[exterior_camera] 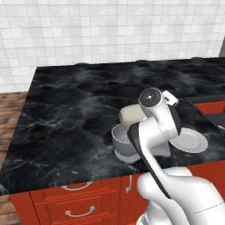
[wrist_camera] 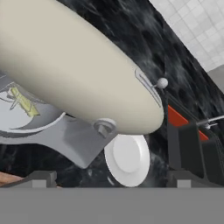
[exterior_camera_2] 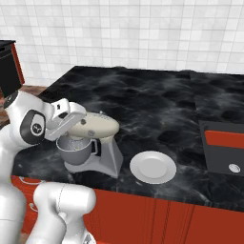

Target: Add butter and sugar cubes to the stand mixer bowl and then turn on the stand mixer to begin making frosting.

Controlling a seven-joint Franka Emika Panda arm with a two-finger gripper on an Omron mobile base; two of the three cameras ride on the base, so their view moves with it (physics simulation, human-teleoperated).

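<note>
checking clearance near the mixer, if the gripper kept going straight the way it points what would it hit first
Most likely the stand mixer's beige head, looming close ahead of the open gripper. Depth is unclear; the lower line may slip past toward the white plate.

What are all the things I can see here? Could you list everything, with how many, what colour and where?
stand mixer: one, beige head on grey base, near the counter's front edge
stand mixer bowl: one, grey, under the mixer head
butter: one pale yellow piece, inside the bowl
plate: one, white, on the counter beside the mixer
counter: one, black marble, on red cabinets
drawer handles: grey, on the red cabinet fronts
wall: white tiles, behind the counter
gripper: one, white, open, close by the mixer head
</note>
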